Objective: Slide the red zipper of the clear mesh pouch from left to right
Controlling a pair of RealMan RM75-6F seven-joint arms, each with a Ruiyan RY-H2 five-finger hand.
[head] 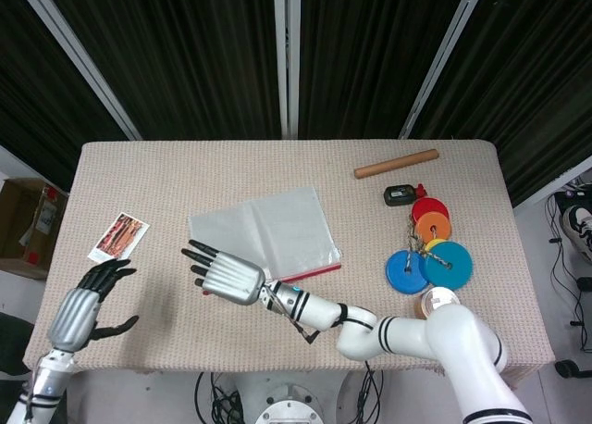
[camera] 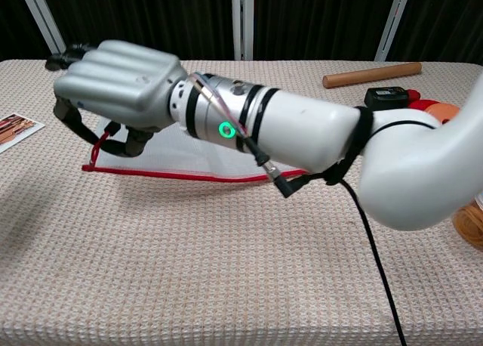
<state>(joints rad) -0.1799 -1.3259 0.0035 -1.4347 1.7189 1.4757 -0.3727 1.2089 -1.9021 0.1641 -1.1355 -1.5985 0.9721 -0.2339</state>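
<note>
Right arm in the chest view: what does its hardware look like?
The right hand has a silver metallic back and dark fingers. The white glossy right arm bears black bands, a glowing green ring light near the wrist and a black cable trailing down.
</note>
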